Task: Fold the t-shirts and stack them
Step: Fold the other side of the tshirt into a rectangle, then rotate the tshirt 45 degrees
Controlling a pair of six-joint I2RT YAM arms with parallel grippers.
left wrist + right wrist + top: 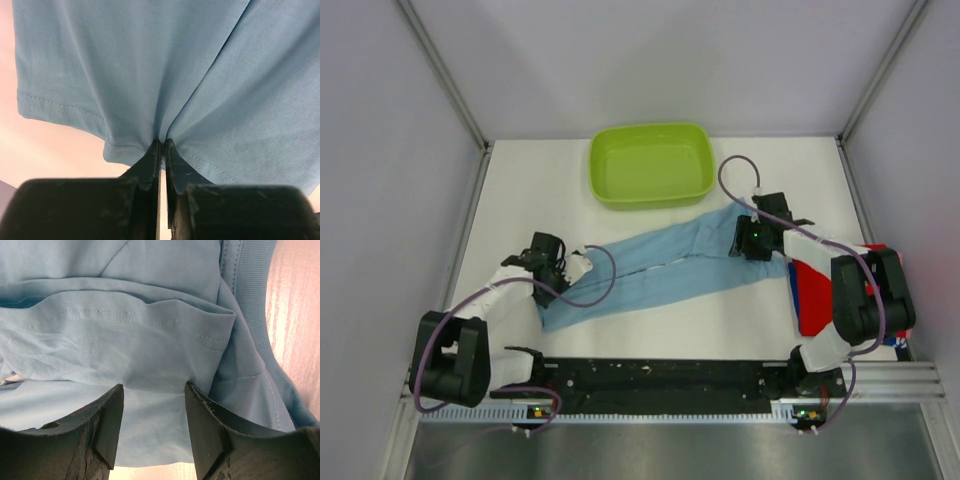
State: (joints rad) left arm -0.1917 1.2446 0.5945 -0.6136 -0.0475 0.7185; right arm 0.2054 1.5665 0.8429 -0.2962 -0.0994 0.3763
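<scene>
The light blue t-shirt (pixel 655 265) lies stretched in a long band across the table, from lower left to upper right. My left gripper (pixel 570 268) is shut on its hemmed left end; in the left wrist view the jaws (pixel 162 145) pinch the cloth (pixel 150 65). My right gripper (pixel 752 240) is open at the shirt's right end; in the right wrist view (pixel 154 390) cloth (pixel 125 340) lies between the spread fingers. A folded red t-shirt (pixel 812 290) with a darker blue one (pixel 798 272) sits under my right arm.
A lime-green plastic basin (pixel 650 163) stands at the back middle, just beyond the shirt. Grey walls enclose the table on three sides. The black rail (pixel 660 378) with the arm bases runs along the near edge.
</scene>
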